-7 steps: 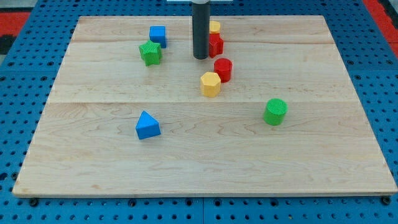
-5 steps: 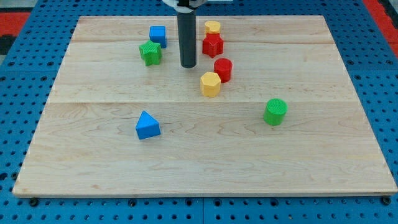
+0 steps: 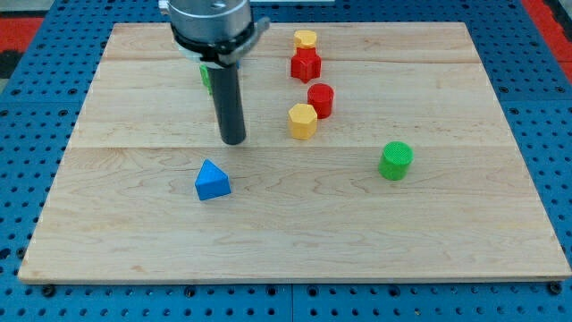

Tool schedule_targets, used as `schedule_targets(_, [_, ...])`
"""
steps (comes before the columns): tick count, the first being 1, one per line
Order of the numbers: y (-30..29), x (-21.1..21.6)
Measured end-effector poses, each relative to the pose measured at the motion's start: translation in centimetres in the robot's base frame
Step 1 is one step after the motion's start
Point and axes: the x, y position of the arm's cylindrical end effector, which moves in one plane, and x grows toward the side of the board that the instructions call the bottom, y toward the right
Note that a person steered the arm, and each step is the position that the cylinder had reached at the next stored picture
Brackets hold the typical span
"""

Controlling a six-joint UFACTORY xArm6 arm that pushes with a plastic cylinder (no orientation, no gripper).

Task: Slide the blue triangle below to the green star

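Camera view, pale wooden board [image 3: 447, 233], blue pegboard [image 3: 27, 161] around, my tip [image 3: 233, 140] above blue triangle [image 3: 212, 180]

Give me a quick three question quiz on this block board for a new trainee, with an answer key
1. True or false: my tip touches the blue triangle.
2. Which block sits nearest the view's right: A) green cylinder B) yellow hexagon C) red cylinder?
3. What colour is the star-shaped block just below the topmost yellow block?

Key: 1 false, the tip is apart, above and slightly right of it. 2 A. 3 red.
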Motion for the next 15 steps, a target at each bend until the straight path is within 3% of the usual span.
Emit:
schedule_targets(2, [4.6, 5.1])
schedule_targets(5, [3.0, 9.5])
schedule_targets(8, [-2.9, 9.8])
schedule_targets(11, [-3.1, 9.5])
schedule_targets(15, [-3.1, 5.6])
